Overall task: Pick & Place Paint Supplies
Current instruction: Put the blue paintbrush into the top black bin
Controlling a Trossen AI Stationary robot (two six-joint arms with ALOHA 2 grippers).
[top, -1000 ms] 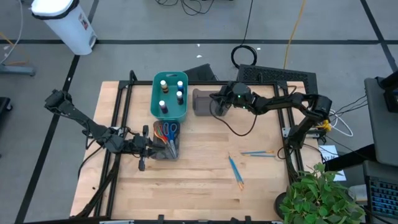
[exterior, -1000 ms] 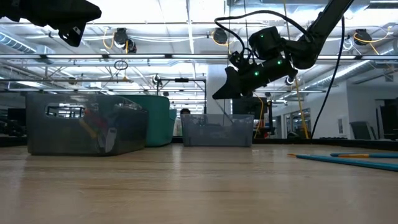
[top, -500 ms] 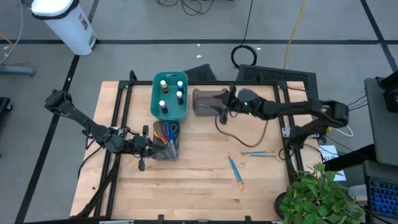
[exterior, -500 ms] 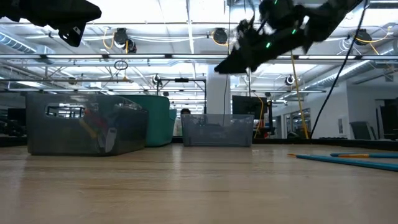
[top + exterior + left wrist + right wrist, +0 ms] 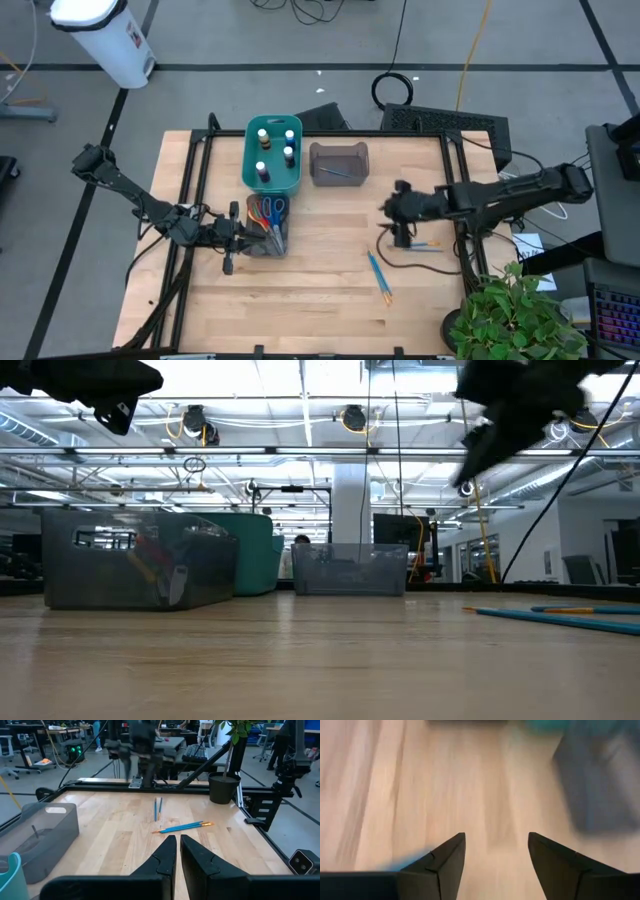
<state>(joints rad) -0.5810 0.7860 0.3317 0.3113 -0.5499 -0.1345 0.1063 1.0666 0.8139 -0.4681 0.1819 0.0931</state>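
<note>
Fingers of the right gripper (image 5: pixel 399 238) are spread wide with nothing between them, as my right wrist view shows, with only bare wood under the gap. From above I see that gripper over the right part of the tabletop (image 5: pixel 320 290), just beside the brushes lying there. Two brushes with orange ends (image 5: pixel 415 245) lie close to the right edge, and two blue brushes (image 5: pixel 378 273) lie nearer the front edge, angled toward the front right corner. One more brush (image 5: pixel 337 170) rests inside the grey bin (image 5: pixel 339 164) near the back edge.

My left gripper (image 5: pixel 177 851) has its fingers pressed together and holds nothing. It sits by the left edge, just beside the clear bin (image 5: pixel 267 225), which stands against the front of the teal bin (image 5: pixel 273 156). I can see scissors (image 5: pixel 264 212) with red and blue handles standing in the clear bin. The teal bin holds the white-capped paint bottles (image 5: pixel 275 147), several of them upright.

From the low view, the right arm hangs high above the table while the blue brushes lie flat on the wood at the right. I can tell from that view that the right fingertips do not touch the surface.
</note>
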